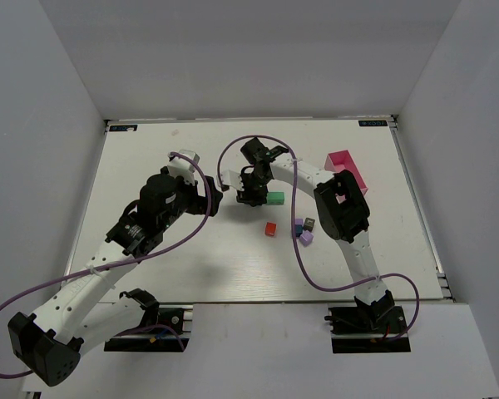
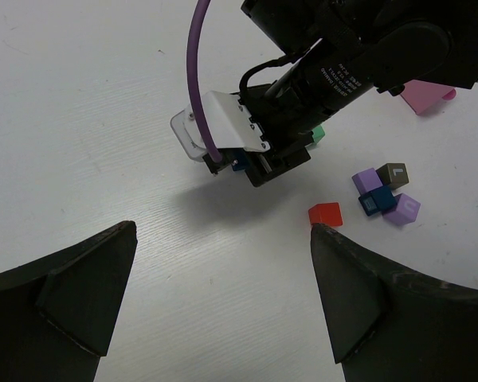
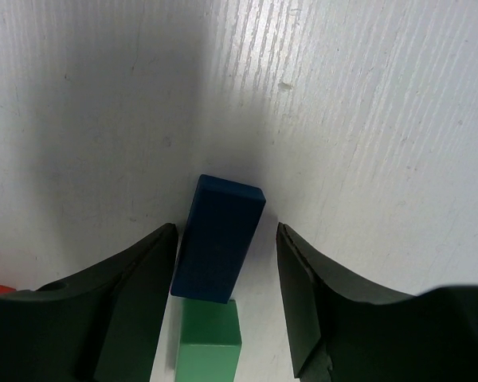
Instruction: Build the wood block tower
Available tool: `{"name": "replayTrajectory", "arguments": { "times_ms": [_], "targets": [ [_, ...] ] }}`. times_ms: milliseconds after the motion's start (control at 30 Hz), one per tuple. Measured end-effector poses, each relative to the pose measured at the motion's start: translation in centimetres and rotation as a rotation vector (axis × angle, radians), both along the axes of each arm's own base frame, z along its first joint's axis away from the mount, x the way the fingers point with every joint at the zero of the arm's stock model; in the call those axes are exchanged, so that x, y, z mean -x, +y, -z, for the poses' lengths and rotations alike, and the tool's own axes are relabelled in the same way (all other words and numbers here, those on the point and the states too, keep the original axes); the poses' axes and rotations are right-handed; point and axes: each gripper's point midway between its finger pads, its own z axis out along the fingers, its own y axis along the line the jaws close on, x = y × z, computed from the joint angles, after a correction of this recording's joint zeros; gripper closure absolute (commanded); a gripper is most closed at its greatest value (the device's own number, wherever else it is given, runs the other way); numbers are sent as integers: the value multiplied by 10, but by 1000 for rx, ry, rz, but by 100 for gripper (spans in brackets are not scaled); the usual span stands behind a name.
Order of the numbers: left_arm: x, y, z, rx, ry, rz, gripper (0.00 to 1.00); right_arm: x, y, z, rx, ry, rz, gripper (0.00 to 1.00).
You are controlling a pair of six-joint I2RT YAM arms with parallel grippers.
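One blue block (image 3: 217, 239), one green block (image 3: 211, 330) sit within the right gripper (image 3: 226, 232).

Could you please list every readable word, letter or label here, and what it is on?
"L", probably: on the dark block.
Marks on the lilac block and small blue block: too blurred.
White print on the right arm's black housing: too small.
Sticker at the far edge of the table: too small.
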Motion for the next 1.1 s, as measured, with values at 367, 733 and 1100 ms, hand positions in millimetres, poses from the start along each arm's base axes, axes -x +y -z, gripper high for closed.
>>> {"name": "replayTrajectory", "arguments": {
  "times_ms": [367,733,1100],
  "targets": [
    [0,0,0,0,0,0,0,1,-2,0,9,-4,-20,42],
    [0,0,0,0,0,0,0,4,-6,1,25,-3,-37,52],
    [0,0,0,0,0,0,0,3,-8,1,33,-7,-38,50]
  ]
}}
